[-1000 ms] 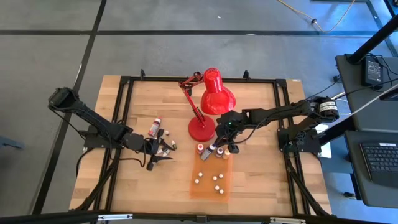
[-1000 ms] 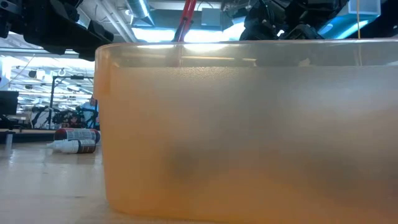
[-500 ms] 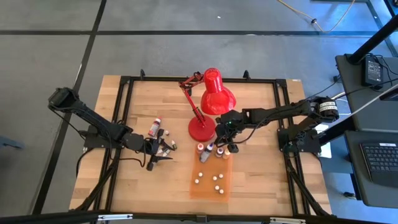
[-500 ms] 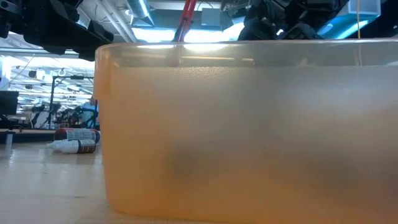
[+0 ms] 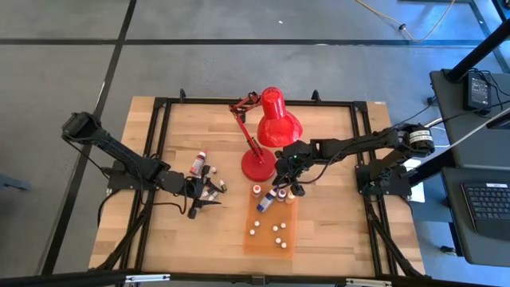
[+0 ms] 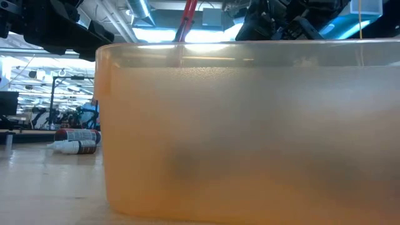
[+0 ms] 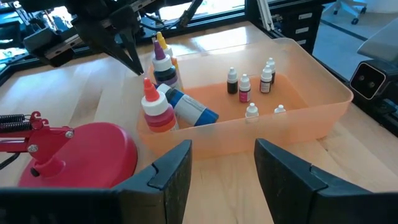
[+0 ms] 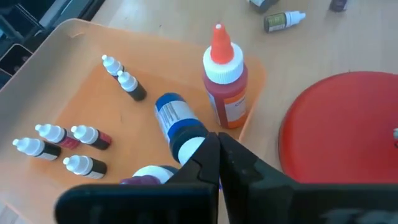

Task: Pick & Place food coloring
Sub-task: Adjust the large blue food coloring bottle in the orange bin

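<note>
Several tiny white-capped dropper bottles (image 7: 244, 87) stand in the orange tray (image 7: 323, 118); they also show in the right wrist view (image 8: 81, 165). At the tray's far end are bigger bottles. A red one (image 8: 225, 81) is upright. A blue-labelled one (image 8: 177, 121) lies slanted, its white cap up. My right gripper (image 8: 216, 144) is shut, its tips just above that cap, beside the lamp base. My left gripper (image 7: 224, 155) is open, hovering left of the tray (image 5: 267, 243) near more bottles (image 5: 209, 187) lying on the table. My right gripper's shut fingertips (image 8: 208, 149) come down from above right beside the blue-labelled bottle's white cap (image 8: 186, 148). I cannot tell whether they touch it. The bottle lies slanted in the tray against the purple bottle (image 7: 165, 65).
The red desk lamp stands with its base (image 5: 257, 166) close behind the tray's far end and its shade (image 5: 277, 121) above. A bottle (image 6: 75, 147) lies on the table left of the tray wall (image 6: 250, 125). Black frame rails (image 5: 159, 143) run along the table's edges.
The blue-labelled bottle, already slanted among the big bottles at the tray's far end a second ago, has turned a little and still lies slanted toward the tray's near end. The right gripper has shifted slightly above it.
</note>
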